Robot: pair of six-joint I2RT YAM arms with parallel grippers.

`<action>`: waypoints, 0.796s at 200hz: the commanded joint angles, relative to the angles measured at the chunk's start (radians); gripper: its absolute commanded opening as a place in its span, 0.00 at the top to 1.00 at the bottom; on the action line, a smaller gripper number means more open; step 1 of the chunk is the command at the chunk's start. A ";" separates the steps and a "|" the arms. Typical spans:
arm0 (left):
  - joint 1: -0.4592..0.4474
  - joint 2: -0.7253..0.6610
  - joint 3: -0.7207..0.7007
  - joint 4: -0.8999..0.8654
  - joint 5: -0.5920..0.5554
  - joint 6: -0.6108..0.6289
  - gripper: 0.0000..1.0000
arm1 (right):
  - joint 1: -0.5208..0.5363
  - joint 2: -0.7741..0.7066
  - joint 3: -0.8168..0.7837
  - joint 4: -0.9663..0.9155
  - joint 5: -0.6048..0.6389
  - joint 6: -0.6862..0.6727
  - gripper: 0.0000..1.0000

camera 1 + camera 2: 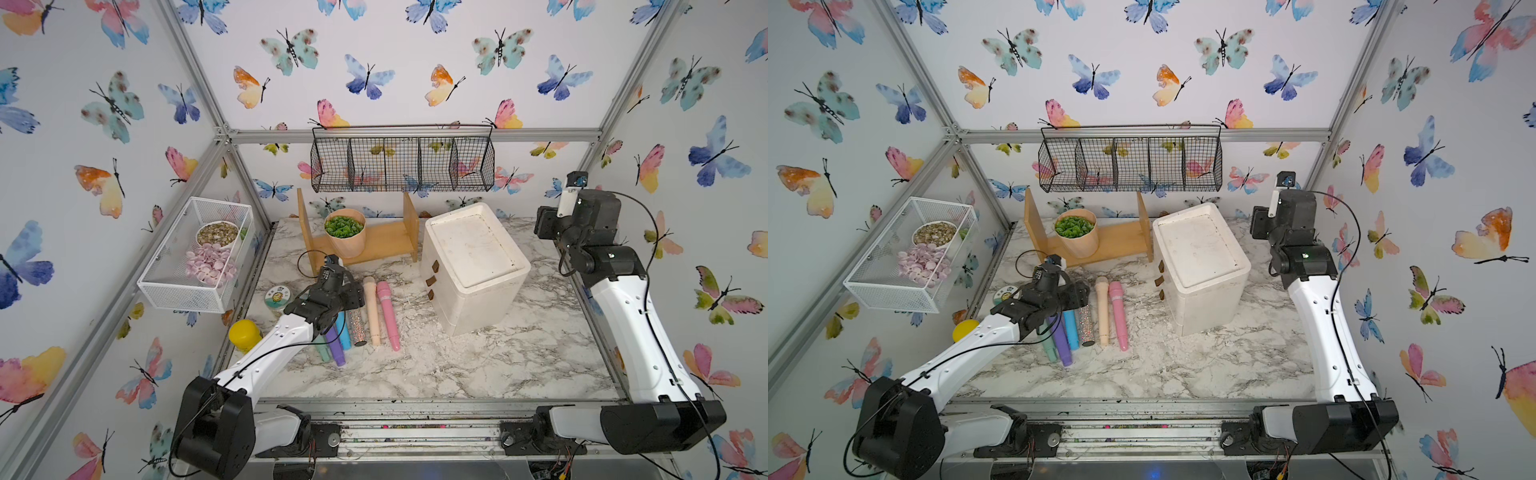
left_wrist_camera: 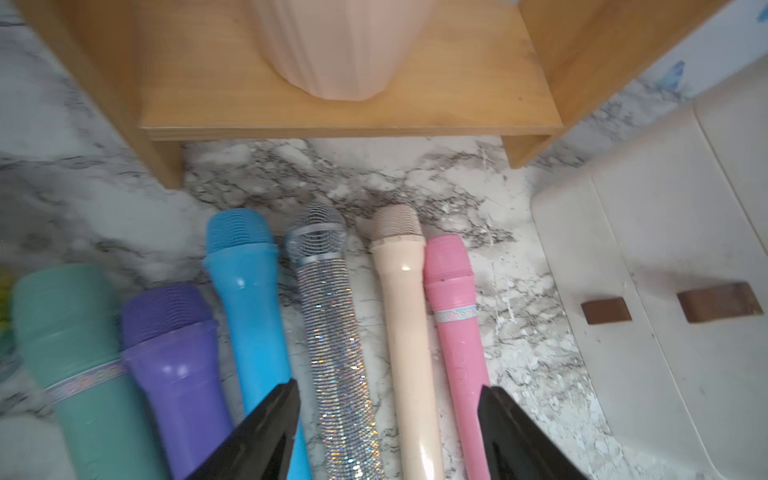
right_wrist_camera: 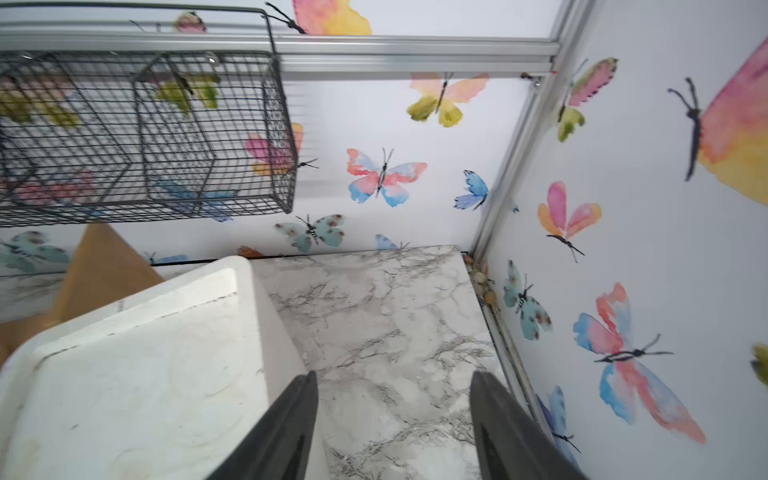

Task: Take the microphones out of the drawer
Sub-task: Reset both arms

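The left end effector (image 2: 388, 385), jaws spread and empty, hangs over the glittery microphone (image 2: 332, 332), probably light and stiff, best pinched mid-handle.

Six microphones lie flat on the marble tabletop (image 1: 478, 365), side by side in a row, their heads pointing toward the back. From the robot's left they are a teal microphone (image 2: 79, 365), a purple microphone (image 2: 174, 365), a blue microphone (image 2: 249, 311), a silver glitter microphone (image 2: 332, 332) with a wire-mesh head, a cream microphone (image 2: 405, 311) and a pink microphone (image 2: 455, 324). The cream and pink ones lie close side by side. Just right of the row stands a white drawer unit (image 1: 473, 266), turned at an angle, with its brown handles (image 1: 431, 281) facing the microphones. All three drawers sit shut and flush.
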 commanded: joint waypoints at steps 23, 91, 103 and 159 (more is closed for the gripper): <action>0.138 0.001 -0.042 0.053 -0.033 0.185 0.15 | -0.005 -0.037 -0.239 0.093 0.127 0.094 0.33; 0.173 -0.039 -0.267 0.432 -0.064 0.308 0.15 | -0.010 -0.070 -0.640 0.290 0.141 0.206 0.28; 0.173 -0.037 -0.295 0.491 -0.061 0.328 0.15 | -0.012 -0.070 -0.690 0.333 0.118 0.214 0.27; 0.182 0.031 -0.394 0.719 -0.053 0.363 0.15 | -0.011 -0.148 -1.029 0.791 0.031 0.144 0.28</action>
